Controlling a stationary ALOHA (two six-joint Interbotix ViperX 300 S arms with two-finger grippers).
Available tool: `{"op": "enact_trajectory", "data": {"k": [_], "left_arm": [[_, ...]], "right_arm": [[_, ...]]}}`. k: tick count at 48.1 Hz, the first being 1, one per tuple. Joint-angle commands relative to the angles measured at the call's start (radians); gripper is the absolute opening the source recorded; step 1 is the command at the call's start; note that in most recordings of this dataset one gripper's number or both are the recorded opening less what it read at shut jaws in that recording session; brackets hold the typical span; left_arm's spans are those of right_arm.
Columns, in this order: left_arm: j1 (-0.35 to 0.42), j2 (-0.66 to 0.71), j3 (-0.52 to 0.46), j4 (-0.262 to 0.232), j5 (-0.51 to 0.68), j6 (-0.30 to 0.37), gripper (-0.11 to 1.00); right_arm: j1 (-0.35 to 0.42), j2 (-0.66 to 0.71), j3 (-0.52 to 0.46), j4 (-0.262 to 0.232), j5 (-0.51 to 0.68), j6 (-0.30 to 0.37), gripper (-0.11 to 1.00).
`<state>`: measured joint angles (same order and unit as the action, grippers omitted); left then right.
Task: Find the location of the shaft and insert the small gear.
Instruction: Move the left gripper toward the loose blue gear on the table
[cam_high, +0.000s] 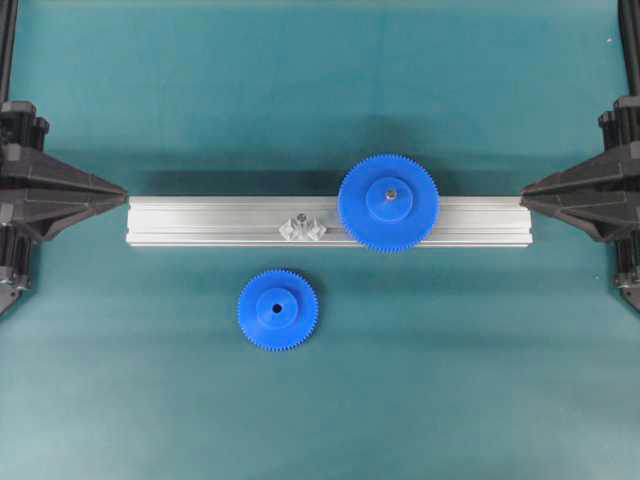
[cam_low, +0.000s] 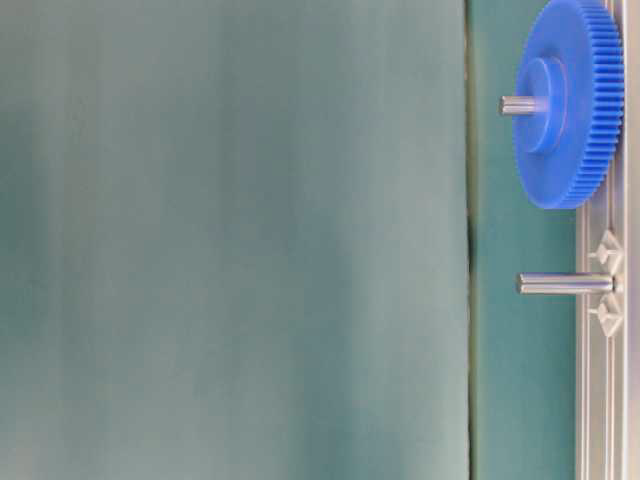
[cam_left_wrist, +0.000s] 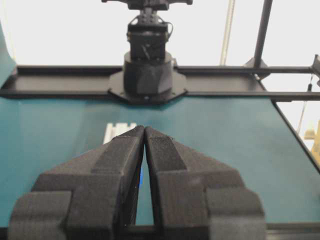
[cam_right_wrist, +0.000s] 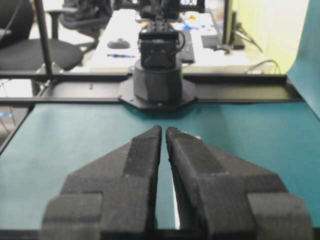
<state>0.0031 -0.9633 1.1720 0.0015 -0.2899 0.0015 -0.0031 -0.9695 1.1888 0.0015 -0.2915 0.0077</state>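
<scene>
The small gear (cam_high: 278, 310), bright blue with a dark centre hole, lies flat on the teal mat just in front of the aluminium rail (cam_high: 220, 222). The shaft (cam_high: 298, 217) stands on the rail on a shiny faceted base; in the table-level view the shaft (cam_low: 565, 284) shows as a bare grey pin. A larger blue gear (cam_high: 388, 202) sits on its own pin further right on the rail. My left gripper (cam_high: 125, 190) is high above the rail's left end, shut and holding nothing. My right gripper (cam_high: 523, 192) is high above the rail's right end, also shut and holding nothing.
The rail runs left to right across the middle of the mat, between the two gripper tips. Each wrist view looks along the mat to the opposite arm's base (cam_left_wrist: 147, 75) (cam_right_wrist: 157, 80). A black frame borders the table.
</scene>
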Motion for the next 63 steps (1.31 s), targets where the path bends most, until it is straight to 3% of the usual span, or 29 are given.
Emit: {"op": "enact_trajectory", "data": {"k": [1, 5, 9, 16, 31, 46, 63], "left_arm": [[-0.002, 0.014, 0.011, 0.012, -0.002, -0.031, 0.11], [-0.003, 0.020, 0.008, 0.012, 0.011, -0.051, 0.08], [-0.003, 0.023, 0.009, 0.012, 0.037, -0.072, 0.00], [-0.006, 0.025, 0.003, 0.012, 0.098, -0.081, 0.00], [-0.014, 0.077, -0.041, 0.012, 0.221, -0.080, -0.01], [-0.018, 0.175, -0.061, 0.012, 0.265, -0.083, -0.01], [-0.098, 0.321, -0.140, 0.012, 0.382, -0.089, -0.01]], "right_arm": [[-0.002, 0.015, 0.018, 0.005, -0.006, -0.002, 0.16], [-0.003, 0.009, 0.055, 0.034, 0.003, 0.017, 0.24], [-0.003, 0.005, 0.081, 0.044, 0.012, 0.055, 0.13], [-0.003, 0.002, 0.100, 0.043, 0.018, 0.109, 0.02], [-0.006, 0.002, 0.103, 0.043, 0.126, 0.110, 0.02], [-0.018, 0.002, 0.103, 0.043, 0.193, 0.110, 0.02], [-0.043, 0.002, 0.107, 0.043, 0.201, 0.110, 0.02]]}}
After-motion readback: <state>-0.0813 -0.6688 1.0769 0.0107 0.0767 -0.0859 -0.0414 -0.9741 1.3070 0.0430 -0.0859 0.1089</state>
